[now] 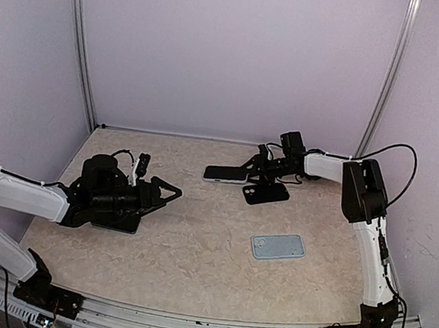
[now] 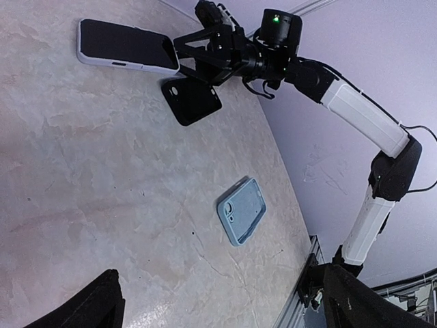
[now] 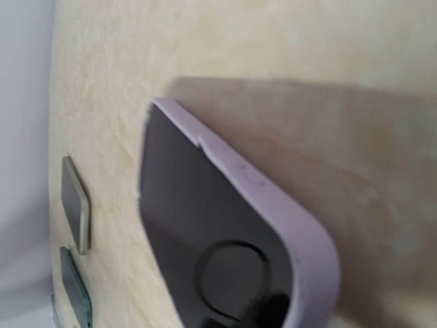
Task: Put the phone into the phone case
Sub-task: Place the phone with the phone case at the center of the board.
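**Q:** Status of the right gripper (image 1: 253,168)?

**A:** Opening at one end of the phone (image 1: 226,174), which lies on the far desk (image 1: 190,265). The black case (image 1: 267,193) lies just beneath the gripper. The blue case (image 1: 277,247) lies nearer, well apart. Insertion not yet done.

**Q:** Clearance?

**A:** The left gripper (image 1: 172,193) is spread wide, empty, well clear. Open desk lies between. The rear wall (image 1: 232,69) is close behind the phone.

Soft, even light, faint shadows; right wrist view blurred, close, out of focus.
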You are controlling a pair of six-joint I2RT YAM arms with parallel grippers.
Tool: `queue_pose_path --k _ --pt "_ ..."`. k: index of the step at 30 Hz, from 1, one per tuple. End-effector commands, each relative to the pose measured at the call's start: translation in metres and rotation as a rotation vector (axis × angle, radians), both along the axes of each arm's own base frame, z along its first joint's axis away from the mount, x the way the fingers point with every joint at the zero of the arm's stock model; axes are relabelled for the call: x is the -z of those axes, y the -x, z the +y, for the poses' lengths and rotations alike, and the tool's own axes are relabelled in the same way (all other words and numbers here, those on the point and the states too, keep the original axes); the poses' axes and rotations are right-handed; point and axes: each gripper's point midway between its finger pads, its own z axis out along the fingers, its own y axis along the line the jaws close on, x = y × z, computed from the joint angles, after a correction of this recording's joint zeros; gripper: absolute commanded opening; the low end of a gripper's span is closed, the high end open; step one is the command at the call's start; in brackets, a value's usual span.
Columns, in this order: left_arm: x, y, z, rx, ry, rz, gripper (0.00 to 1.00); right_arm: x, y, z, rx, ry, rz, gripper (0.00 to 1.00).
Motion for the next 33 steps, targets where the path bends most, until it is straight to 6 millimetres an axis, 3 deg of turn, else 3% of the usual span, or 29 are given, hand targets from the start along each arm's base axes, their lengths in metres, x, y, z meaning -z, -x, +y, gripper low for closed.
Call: queue_pose_path --k 1,10,17,25,33 --pt "0.002 0.003 0.000 0.010 0.016 -0.004 0.99 -0.031 -0.018 0.000 -0.001 -0.029 -0.096 0.52" --pt "0.004 0.005 0.002 0.003 0.016 -0.002 0.99 -0.022 -0.029 0.001 0.006 -0.027 -0.111 0.53" --pt "0.005 0.004 0.001 0.004 0.015 0.001 0.99 -0.010 -0.033 -0.009 0.030 0.023 -0.105 0.55" --pt "0.007 0.002 0.001 0.000 0.018 0.009 0.99 0.002 -0.027 -0.018 0.041 0.081 -0.090 0.55" --pt "0.005 -0.005 0.001 -0.015 0.015 0.009 0.99 -0.002 -0.020 -0.026 0.051 0.123 -0.104 0.55"
